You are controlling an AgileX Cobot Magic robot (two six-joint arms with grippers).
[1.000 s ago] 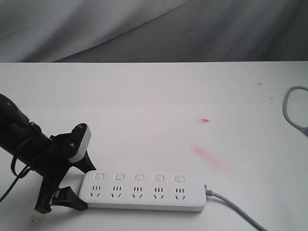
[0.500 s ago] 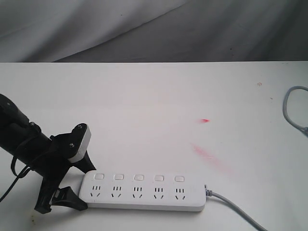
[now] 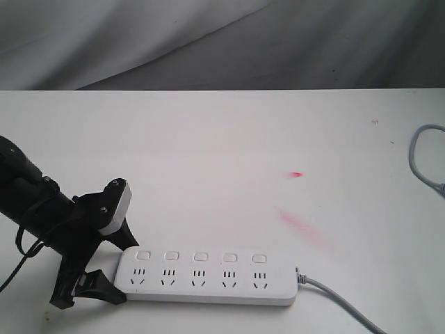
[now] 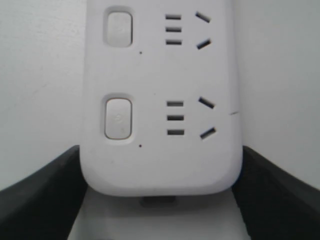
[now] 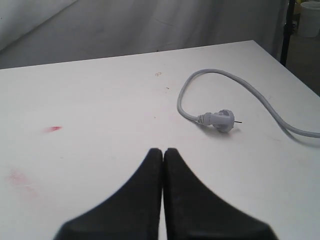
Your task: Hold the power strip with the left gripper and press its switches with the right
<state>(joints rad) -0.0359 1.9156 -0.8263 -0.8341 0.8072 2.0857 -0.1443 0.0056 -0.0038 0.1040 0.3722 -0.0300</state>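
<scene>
Holding looks done: the left pincer clasps the strip's end near the desk's front-left corner, while the right pincer, pinched together and empty, has not yet pressed the switches.

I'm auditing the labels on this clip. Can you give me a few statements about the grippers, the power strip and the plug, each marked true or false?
1. The left gripper has a finger on each side of one end of the power strip. True.
2. The right gripper has its fingers spread wide. False: they are closed against each other.
3. The right gripper is pressing one of the switches. False: its wrist view shows only bare table and cord ahead, and the exterior view does not show it.
4. The strip has five switches in a row. True.
5. The plug sits in a socket. False: it lies loose on the table.
</scene>
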